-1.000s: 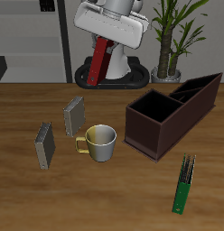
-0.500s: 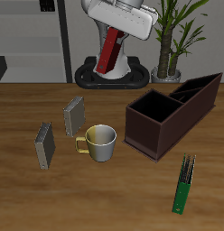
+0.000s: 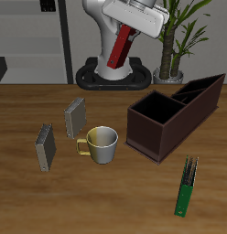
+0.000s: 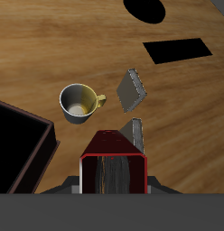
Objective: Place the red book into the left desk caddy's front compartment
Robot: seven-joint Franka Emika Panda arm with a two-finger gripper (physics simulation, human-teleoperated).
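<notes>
High above the table, the fingers [image 3: 124, 35] pinch the red book [image 3: 118, 47], clear of the left desk caddy [image 3: 170, 114].

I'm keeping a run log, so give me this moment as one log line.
gripper: shut on red book | book: lifted high above table, tilted | left desk caddy: front compartment empty | phase: carrying toward caddy

No text, label, brand, number or sign can be read anywhere in either view; every surface in sight, covers and box walls alike, is plain or too small to make out.
</notes>
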